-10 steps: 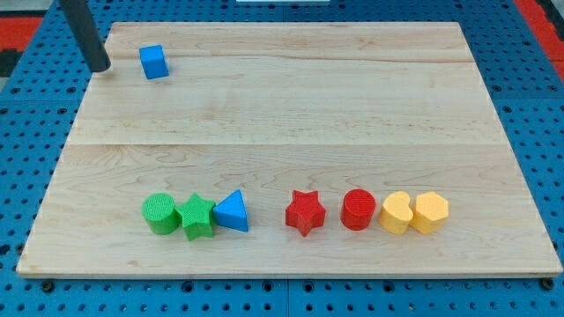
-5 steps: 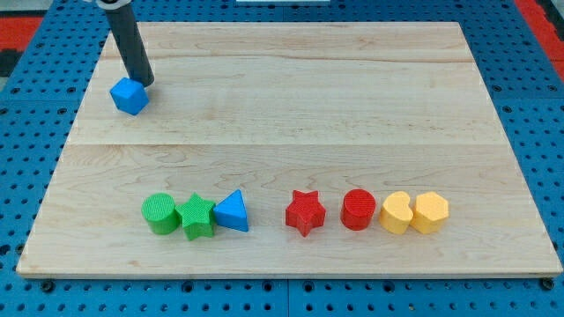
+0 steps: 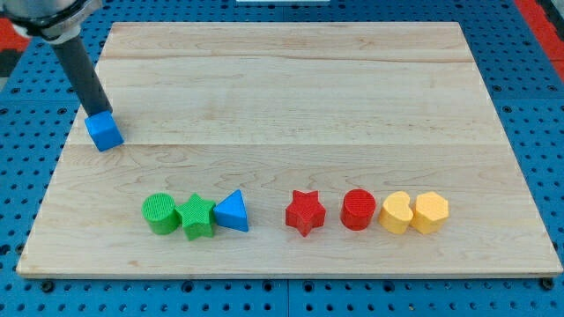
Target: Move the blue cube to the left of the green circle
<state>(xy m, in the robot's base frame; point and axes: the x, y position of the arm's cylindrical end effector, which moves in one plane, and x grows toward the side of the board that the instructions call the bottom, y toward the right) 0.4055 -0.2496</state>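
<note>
My rod slants down from the view's top left corner, its upper part wider and blurred at the frame's edge; my tip (image 3: pixel 99 113) sits low near the view's left side (its very end is partly hidden, in contact below).

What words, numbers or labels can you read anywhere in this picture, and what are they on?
None: no text, number or sign shows on the wooden board, the blue cube, the green circle, the other blocks, or the blue pegboard around the board.
</note>
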